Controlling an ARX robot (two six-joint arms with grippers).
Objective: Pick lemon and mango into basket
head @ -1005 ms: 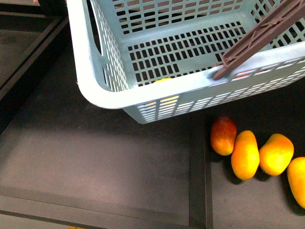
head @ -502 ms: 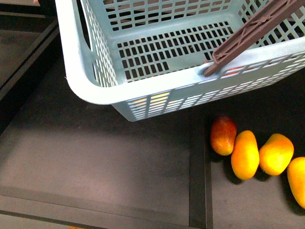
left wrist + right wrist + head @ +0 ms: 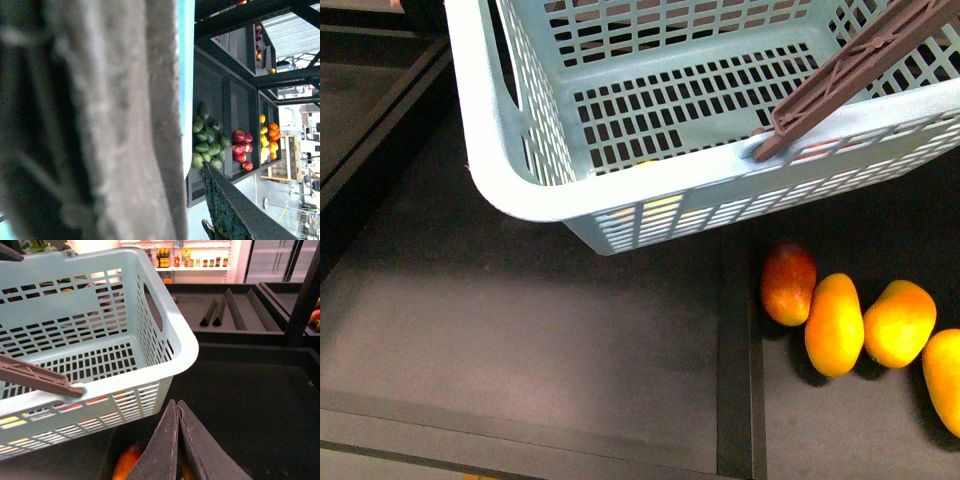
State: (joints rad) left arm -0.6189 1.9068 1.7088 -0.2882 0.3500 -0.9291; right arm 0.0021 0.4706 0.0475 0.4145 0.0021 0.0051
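With right pincer (image 3: 176, 440) pressed together and empty above the mango (image 3: 788, 284) lying just beyond the basket (image 3: 510, 180), left pincer's state untellable, risking knocking fruit away unless spread before descending.

Three plain yellow-orange fruits lie in a row at the lower right of the front view: one (image 3: 834, 324), a second (image 3: 898, 322) touching it, and a third (image 3: 944, 378) cut by the frame's right edge. They rest on a dark counter (image 3: 520, 340), with a raised divider (image 3: 733, 400) running beside them.

In the left wrist view, green fruits (image 3: 206, 142), red apples (image 3: 241, 150) and orange fruits (image 3: 273, 137) fill separate compartments at mid-right.
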